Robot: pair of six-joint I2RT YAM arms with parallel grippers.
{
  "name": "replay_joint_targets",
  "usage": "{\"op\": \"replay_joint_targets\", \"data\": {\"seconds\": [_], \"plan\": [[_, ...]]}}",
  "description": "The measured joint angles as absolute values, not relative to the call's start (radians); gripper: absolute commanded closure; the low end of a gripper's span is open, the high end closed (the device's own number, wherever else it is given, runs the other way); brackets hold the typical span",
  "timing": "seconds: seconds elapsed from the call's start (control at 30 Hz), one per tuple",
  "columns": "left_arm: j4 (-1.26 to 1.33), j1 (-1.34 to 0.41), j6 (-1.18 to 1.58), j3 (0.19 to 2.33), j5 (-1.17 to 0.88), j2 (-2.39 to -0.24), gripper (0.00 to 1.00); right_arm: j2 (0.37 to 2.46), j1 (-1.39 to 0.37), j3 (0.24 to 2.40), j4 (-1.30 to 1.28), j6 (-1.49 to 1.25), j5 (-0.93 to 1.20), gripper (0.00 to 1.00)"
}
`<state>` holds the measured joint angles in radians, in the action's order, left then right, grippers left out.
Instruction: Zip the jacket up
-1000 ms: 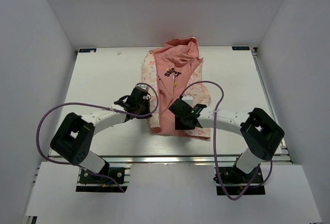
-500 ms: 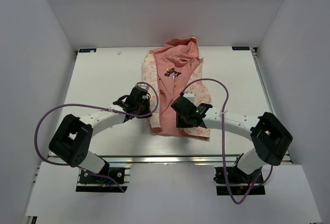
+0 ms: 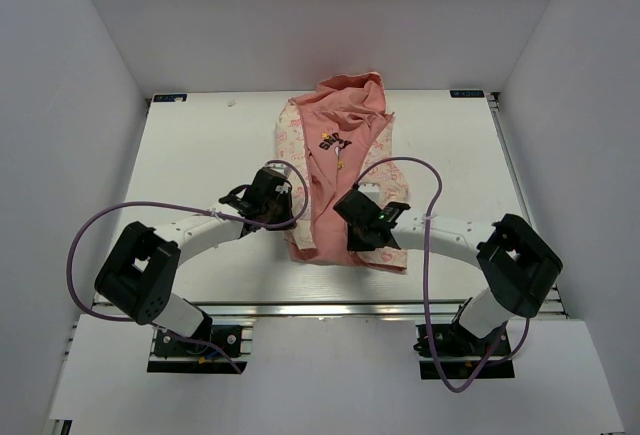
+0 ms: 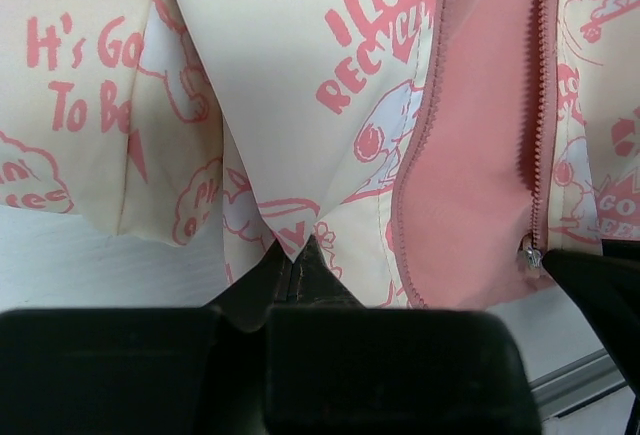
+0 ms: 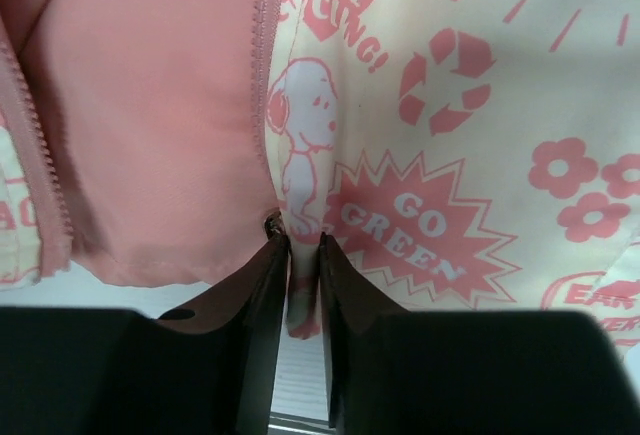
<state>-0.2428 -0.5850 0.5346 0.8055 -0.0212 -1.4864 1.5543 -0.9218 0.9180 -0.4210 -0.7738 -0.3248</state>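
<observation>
The top view shows the small hooded jacket [image 3: 340, 170], cream fabric with pink print and salmon-pink lining. It lies open at the centre of the white table [image 3: 200, 145], hood farthest from the arms. Only the wrist views show the grips. The left gripper [image 4: 298, 260] has its jaws together, clamped on a fold of the cream hem. The right gripper [image 5: 300, 255] has its jaws slightly apart, straddling the hem just beside the metal zipper slider [image 5: 272, 221]. The pink zipper teeth [image 4: 545, 75] lie unjoined.
</observation>
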Motion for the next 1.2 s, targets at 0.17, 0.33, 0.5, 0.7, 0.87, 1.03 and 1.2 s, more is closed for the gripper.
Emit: {"op": "replay_joint_targets", "data": {"seconds": [0.17,0.33,0.5,0.7,0.87,1.03,1.2], "plan": [[-0.242,-0.585,0.527,0.804,-0.047,-1.486,0.77,1.557,-0.918,0.909,-0.388,-0.756,-0.308,1.0],[-0.245,-0.585,0.522,0.801,-0.104,-1.476,0.47,1.557,-0.91,0.898,-0.363,-0.751,-0.29,1.0],[-0.253,-0.585,0.537,0.791,-0.2,-1.431,0.28,1.551,-0.907,0.868,-0.328,-0.747,-0.273,1.0],[-0.261,-0.597,0.559,0.789,-0.279,-1.406,0.21,1.534,-0.904,0.852,-0.306,-0.74,-0.255,1.0],[-0.283,-0.628,0.587,0.79,-0.288,-1.45,0.24,1.519,-0.904,0.841,-0.288,-0.731,-0.247,1.0],[-0.323,-0.648,0.613,0.794,-0.282,-1.522,0.29,1.512,-0.904,0.833,-0.283,-0.728,-0.243,1.0],[-0.325,-0.656,0.638,0.794,-0.277,-1.523,0.44,1.498,-0.904,0.813,-0.266,-0.728,-0.24,1.0]]}}
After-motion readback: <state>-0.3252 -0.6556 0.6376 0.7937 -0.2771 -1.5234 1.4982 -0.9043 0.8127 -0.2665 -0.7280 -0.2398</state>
